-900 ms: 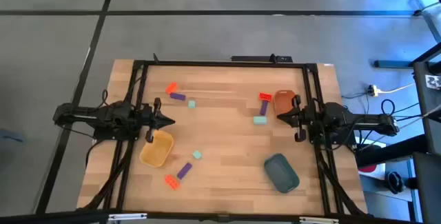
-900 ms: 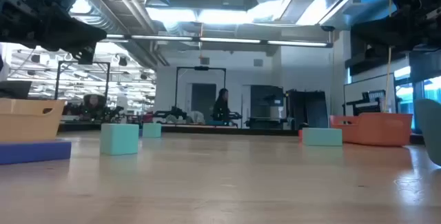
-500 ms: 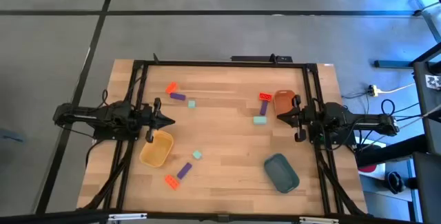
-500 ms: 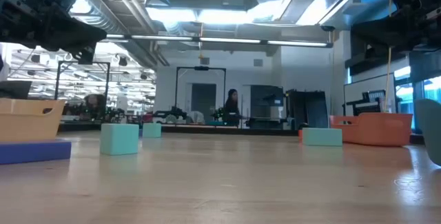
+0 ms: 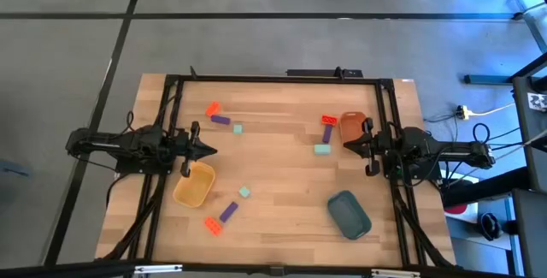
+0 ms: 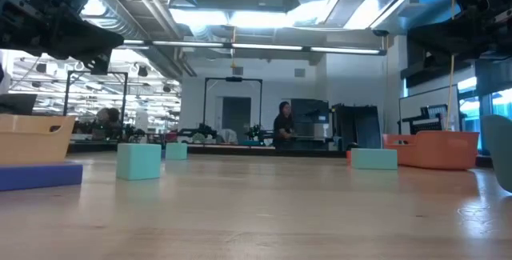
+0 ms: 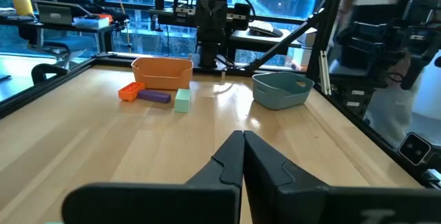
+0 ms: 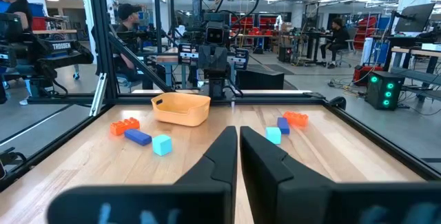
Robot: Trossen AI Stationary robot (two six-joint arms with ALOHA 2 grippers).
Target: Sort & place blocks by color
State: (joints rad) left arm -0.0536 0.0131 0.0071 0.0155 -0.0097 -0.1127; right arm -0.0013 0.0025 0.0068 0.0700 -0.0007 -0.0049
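Pale wood makes up the bench [image 5: 282,175], and on it we count nine blocks, none yet in a tray; near the far-left corner lie a red-orange block [image 5: 212,109], a purple block [image 5: 221,120] and a small teal block [image 5: 237,128]; toward the near-left corner lie another teal block [image 5: 244,192], a purple oblong [image 5: 228,211] and a red-orange brick [image 5: 210,224]; by the right edge a red-orange piece [image 5: 328,120], a purple piece [image 5: 326,133] and a teal oblong [image 5: 322,149] sit just beside the orange tray [image 5: 352,126]. The yellow tray [image 5: 194,184] stands near the left edge, the dark teal tray [image 5: 349,213] toward the near-right corner.

We judge the sorting not yet begun. The left gripper [image 5: 208,150] hovers over the left edge, fingers pressed together and empty, pointing toward the right edge; the right gripper [image 5: 349,144] mirrors it at the right edge, fingers together, nothing held. The teal oblong lies just ahead of the right fingertips, its long axis roughly in line with them, so we think the right arm is much the nearer; its fingers must part first. Both arms stretch level and low, facing one another.
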